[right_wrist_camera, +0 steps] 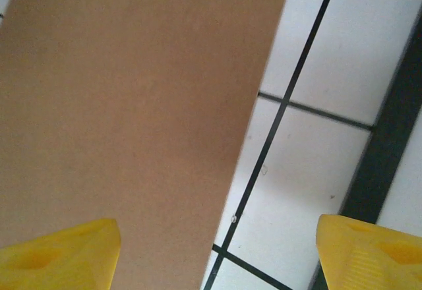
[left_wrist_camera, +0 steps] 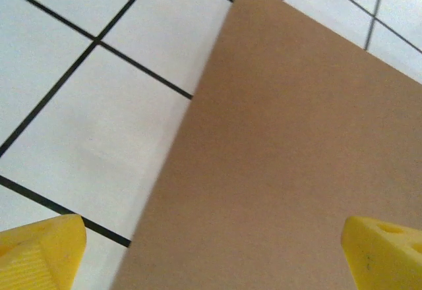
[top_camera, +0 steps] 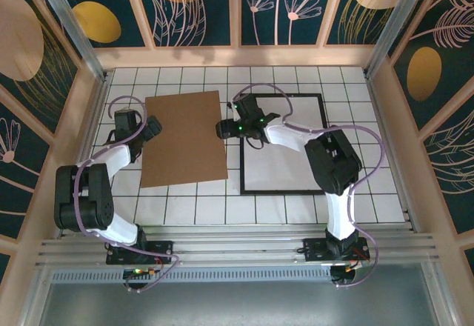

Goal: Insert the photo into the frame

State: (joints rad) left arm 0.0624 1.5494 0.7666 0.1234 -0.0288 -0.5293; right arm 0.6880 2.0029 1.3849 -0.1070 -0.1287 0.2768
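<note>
Frame [top_camera: 281, 192]: lies flat on the desk [top_camera: 355, 193], right of centre, crossed in part by the right arm [top_camera: 333, 163]; carries a plain white sheet [top_camera: 274, 170] across its whole opening.
Photo: possibly that white sheet itself, print side down, or else hidden elsewhere; cannot tell.
Brown board [top_camera: 184, 139] [left_wrist_camera: 297, 138] [right_wrist_camera: 132, 105]: lies flat just left of the frame, parted from it by a strip of tiles, slightly skewed to the tile lines.
Right claw [top_camera: 222, 128] [right_wrist_camera: 217, 237]: straddles the brown board's right edge, between board and frame; yellow fingers [right_wrist_camera: 59, 254] spread, pinching nothing.
Left claw [top_camera: 153, 128] [left_wrist_camera: 214, 237]: straddles the board's left edge; fingers [left_wrist_camera: 39, 254] spread wide, pinching nothing.
Step in hand: looks like handling of the backing board, with the left claw and the right claw open on its two side edges and no grip made.
Progress: judged incomplete, with the board outside the frame and the photo unconfirmed.
Next move: calls first for settling where the photo lies. With the photo already inside, calls for closing on opposite edges of the board, working a finger under a thin flat sheet, lifting it level, carrying it rightward and squaring it to the opening.
Risk: likely slipping or tilting under an uneven two-sided grip.
</note>
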